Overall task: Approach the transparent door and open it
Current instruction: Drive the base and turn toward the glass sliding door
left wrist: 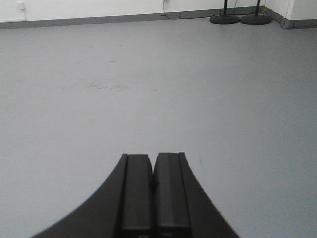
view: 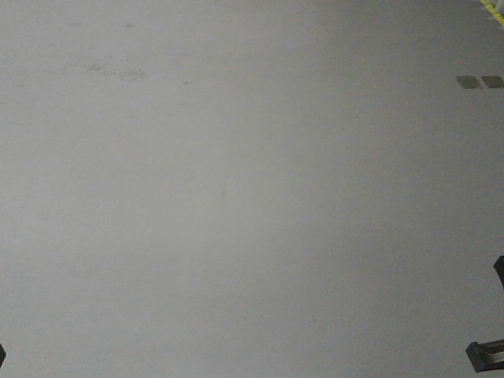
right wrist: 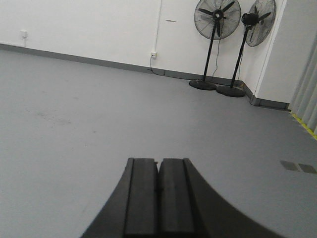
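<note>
Transparent door is not showing in any view; it may be lying past the far corner. It is probably handling heavy, stiff and fragile, so I am planning a grip at handle or frame. Left pincer (left wrist: 153, 163) and right pincer (right wrist: 158, 166) are sitting closed, empty, over bare floor (view: 236, 197), with fans (right wrist: 217, 20) beyond.

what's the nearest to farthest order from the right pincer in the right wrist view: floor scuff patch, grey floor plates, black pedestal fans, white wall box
1. Two dark grey rectangular floor plates, low right.
2. Faint scuffed floor patch, left.
3. Two black pedestal fans, right corner; too close to split.
4. Small white wall box, far left.
</note>
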### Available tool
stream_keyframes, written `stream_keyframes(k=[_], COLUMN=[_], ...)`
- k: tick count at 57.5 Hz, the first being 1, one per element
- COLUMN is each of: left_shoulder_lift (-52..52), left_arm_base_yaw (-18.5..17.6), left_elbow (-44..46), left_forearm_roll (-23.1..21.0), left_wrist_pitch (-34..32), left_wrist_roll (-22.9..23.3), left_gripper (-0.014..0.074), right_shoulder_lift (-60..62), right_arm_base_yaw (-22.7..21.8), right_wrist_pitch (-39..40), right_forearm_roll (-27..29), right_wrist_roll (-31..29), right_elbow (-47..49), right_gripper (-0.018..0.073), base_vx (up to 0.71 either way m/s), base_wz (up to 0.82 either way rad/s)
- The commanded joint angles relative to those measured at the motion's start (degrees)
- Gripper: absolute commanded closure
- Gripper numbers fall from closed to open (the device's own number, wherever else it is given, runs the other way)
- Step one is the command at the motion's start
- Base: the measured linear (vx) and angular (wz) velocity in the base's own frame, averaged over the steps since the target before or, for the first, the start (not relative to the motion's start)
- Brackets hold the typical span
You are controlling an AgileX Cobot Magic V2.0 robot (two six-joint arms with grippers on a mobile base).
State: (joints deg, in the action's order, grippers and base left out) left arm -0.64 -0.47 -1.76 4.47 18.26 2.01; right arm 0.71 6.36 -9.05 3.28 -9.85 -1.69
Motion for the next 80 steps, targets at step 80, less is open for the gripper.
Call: stream_keyframes(k=[80], left_shoulder_lift=[-0.8], left_arm_base_yaw=[-0.1], left_elbow=[-0.6], left_forearm_roll=[-0.2], left_wrist_pitch=[-4.2], left_wrist_roll=[0.3], left_gripper=[0.0602], right_shoulder_lift=[0.8], right_arm_base_yaw=[-0.4], right_wrist_pitch=[5.0], right_forearm_roll=[0.1], right_wrist_roll=[0.0], right_elbow=[-0.2], right_gripper=[0.0564], base_vx=[0.33], base_wz=[0.15])
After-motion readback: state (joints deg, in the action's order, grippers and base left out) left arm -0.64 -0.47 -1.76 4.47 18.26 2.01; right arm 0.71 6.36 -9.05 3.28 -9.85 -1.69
